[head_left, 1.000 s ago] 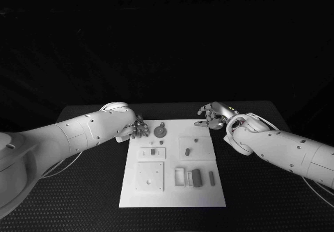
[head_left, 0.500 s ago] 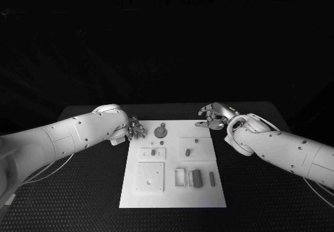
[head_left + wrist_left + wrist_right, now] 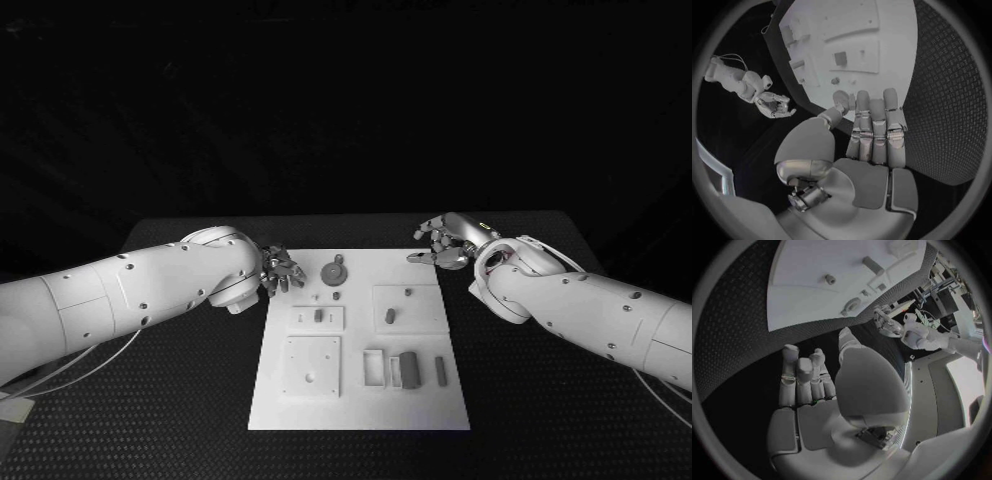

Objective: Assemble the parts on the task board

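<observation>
Left hand holds a small part, right hand empty: left hand and right hand flank task board (right fingers apart). Small part picked up; likely to be placed next

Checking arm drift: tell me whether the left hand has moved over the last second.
Yes. The left hand has risen slightly above the task board, near its left edge.

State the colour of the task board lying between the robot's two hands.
White. The task board shows best in the head view.
</observation>
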{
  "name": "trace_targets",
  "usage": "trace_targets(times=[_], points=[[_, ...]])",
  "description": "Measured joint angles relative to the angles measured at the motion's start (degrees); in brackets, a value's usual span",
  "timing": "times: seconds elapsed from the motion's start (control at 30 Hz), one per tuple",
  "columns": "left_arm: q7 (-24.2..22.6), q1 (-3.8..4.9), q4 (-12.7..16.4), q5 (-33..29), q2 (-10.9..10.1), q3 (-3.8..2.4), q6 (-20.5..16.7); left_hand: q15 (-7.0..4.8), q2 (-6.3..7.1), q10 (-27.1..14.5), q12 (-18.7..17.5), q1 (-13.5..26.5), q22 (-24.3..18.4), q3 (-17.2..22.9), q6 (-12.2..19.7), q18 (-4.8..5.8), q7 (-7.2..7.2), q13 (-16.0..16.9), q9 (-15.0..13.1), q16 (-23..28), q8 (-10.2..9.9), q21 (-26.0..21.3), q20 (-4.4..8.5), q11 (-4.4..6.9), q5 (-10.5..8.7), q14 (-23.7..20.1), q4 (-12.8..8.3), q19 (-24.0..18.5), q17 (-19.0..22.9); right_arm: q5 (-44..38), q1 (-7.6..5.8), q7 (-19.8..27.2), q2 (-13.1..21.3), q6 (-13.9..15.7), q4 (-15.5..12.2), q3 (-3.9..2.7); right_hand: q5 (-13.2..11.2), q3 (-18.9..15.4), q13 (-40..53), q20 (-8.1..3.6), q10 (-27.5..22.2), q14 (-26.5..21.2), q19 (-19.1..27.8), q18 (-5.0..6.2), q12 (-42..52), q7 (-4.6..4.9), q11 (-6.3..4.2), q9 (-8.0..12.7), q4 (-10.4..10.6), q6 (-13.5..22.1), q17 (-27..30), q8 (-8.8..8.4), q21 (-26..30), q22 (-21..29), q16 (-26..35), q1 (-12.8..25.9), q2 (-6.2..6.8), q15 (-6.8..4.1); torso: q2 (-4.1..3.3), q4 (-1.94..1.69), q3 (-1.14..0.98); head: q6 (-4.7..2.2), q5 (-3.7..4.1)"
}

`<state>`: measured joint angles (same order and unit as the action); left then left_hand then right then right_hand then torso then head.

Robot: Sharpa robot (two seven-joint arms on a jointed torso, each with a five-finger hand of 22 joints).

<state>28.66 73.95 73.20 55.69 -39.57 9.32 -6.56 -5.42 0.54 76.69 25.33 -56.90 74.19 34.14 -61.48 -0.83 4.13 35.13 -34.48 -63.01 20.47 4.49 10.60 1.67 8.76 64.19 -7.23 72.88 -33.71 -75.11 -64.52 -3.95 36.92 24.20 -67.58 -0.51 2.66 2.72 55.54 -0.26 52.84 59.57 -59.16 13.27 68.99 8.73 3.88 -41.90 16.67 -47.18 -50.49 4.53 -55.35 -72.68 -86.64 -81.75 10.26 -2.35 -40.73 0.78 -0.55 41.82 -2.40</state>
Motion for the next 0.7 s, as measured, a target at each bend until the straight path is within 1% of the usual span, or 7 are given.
trace_targets(times=[0.03,0.13,0.2,0.3,0.47,0.6,0.7], points=[[0.06,0.00,0.73,0.00,-0.43,0.09,-0.44,-0.09,0.17,0.11,0.00,0.17,0.12,0.18,-0.12,0.00,0.02,0.00,-0.03,0.00,0.01,0.00,0.15,0.11,1.08,0.11,0.10,0.15,0.00,0.00,0.00,0.00,0.02,0.00,0.00,0.00,0.00,0.00,0.00,0.00,0.00,0.00,0.00,0.00,0.00,0.00,0.00,0.00,0.00,0.00,0.00,0.00,0.00,0.00,0.00,0.00,0.00,0.00,-0.01,0.00,0.00,0.00,-0.01],[0.21,-0.03,2.99,0.13,-1.68,0.52,-1.80,-0.08,0.34,0.21,0.00,0.34,0.21,0.19,-0.15,0.00,0.04,0.00,-0.20,0.00,0.02,0.00,0.15,0.20,1.83,0.14,0.10,0.16,0.00,0.00,0.00,0.00,0.07,0.00,-0.07,0.00,0.00,0.00,0.00,0.01,0.00,0.00,0.01,0.00,0.00,0.00,0.00,0.00,0.00,0.00,0.00,0.00,0.00,0.00,0.00,0.00,0.00,0.00,-0.03,0.02,0.04,0.04,-0.06],[0.29,-0.04,4.36,0.37,-2.27,1.12,-2.56,-0.01,0.46,0.22,0.00,0.46,0.24,0.22,-0.15,0.00,0.04,0.00,-0.20,0.00,0.02,0.00,0.14,0.21,1.88,0.21,0.07,0.16,0.00,0.00,0.00,0.00,0.18,0.00,-0.11,0.00,0.00,0.00,0.00,0.08,0.00,0.00,0.08,0.00,0.00,-0.09,0.00,0.00,0.00,0.09,0.00,0.00,0.00,0.00,0.00,0.00,0.00,0.00,-0.04,0.03,0.04,0.10,-0.10],[0.45,-0.07,6.22,0.76,-2.99,2.26,-3.47,-0.03,0.61,0.32,0.34,0.61,0.33,0.25,-0.30,0.00,-0.11,0.00,-0.19,-0.21,0.02,0.00,0.17,0.31,1.90,0.24,0.04,0.57,0.00,0.00,0.00,0.00,0.32,-0.01,-0.11,0.00,0.00,0.00,0.00,0.08,0.00,0.00,0.08,0.00,0.00,-0.08,0.00,0.00,0.00,0.10,0.00,0.00,0.00,0.00,0.00,0.00,0.00,0.00,-0.05,0.03,0.04,0.16,-0.13],[0.78,-0.09,8.41,1.60,-3.94,3.55,-4.57,-0.19,1.05,0.43,0.35,0.61,0.41,0.34,-0.35,0.00,-0.16,0.00,-0.05,-0.23,0.33,0.00,0.23,0.42,1.93,0.43,-0.04,0.65,0.00,0.01,0.00,-0.04,0.33,-0.08,-0.10,0.00,0.00,0.00,0.01,0.09,0.00,0.00,0.09,0.00,0.00,-0.08,0.00,0.01,0.00,0.10,-0.01,0.00,0.00,0.00,0.00,0.00,0.00,0.00,-0.04,0.02,0.08,-0.16,-0.14],[1.07,-0.09,9.18,2.17,-4.17,3.92,-5.00,-0.18,1.12,0.43,0.34,0.67,0.40,0.55,-0.35,0.00,-0.16,0.00,0.00,-0.23,0.33,0.00,0.23,0.42,1.93,0.44,0.02,0.65,0.00,0.02,0.00,-0.07,0.42,-0.12,-0.12,0.00,0.00,0.00,0.01,0.09,0.00,0.00,0.09,0.00,0.14,-0.08,0.00,0.01,0.00,0.11,-0.01,0.00,0.00,0.00,0.00,0.00,0.00,0.00,-0.04,0.02,0.08,-0.20,-0.18],[1.36,-0.07,9.28,2.42,-4.22,4.02,-4.89,-0.17,1.12,0.43,0.34,0.67,0.45,0.65,-0.35,0.00,-0.16,0.00,0.00,-0.23,0.33,0.00,0.23,0.42,1.92,0.46,-0.04,0.65,-0.01,0.02,0.00,-0.09,0.49,-0.14,-0.15,0.00,0.00,0.00,-0.05,0.09,0.00,0.00,0.09,0.00,0.23,-0.08,0.00,0.01,0.00,0.12,-0.01,0.00,0.00,0.00,0.00,0.00,0.00,0.00,-0.04,0.02,0.08,-0.14,-0.27]])
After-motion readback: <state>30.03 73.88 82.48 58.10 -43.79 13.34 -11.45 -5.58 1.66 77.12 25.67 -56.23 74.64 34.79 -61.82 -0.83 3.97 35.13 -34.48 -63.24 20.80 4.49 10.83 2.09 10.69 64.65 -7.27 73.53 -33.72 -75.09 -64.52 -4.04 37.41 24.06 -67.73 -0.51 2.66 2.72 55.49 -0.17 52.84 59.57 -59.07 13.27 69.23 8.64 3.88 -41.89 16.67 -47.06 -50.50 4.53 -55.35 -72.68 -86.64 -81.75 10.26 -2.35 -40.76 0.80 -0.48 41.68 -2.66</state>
